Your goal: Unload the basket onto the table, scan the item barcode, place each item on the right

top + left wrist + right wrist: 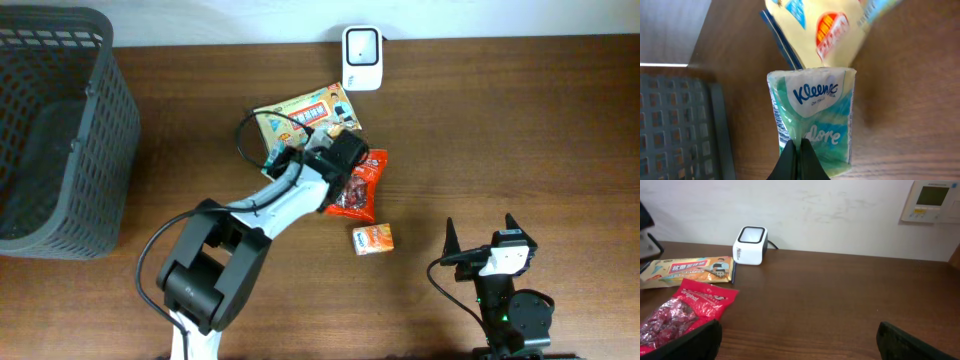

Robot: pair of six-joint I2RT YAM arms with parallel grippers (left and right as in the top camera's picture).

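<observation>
Tissue pack (812,117) between left claw's (799,148) tips

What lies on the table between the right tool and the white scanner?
Only bare table lies between the right tool and the scanner, as the right wrist view shows.

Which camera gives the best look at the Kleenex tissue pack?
Left wrist view: the Kleenex pack sits mid-frame, logo readable. Overhead it seems hidden beneath the left gripper; the right wrist view doesn't show it.
</observation>
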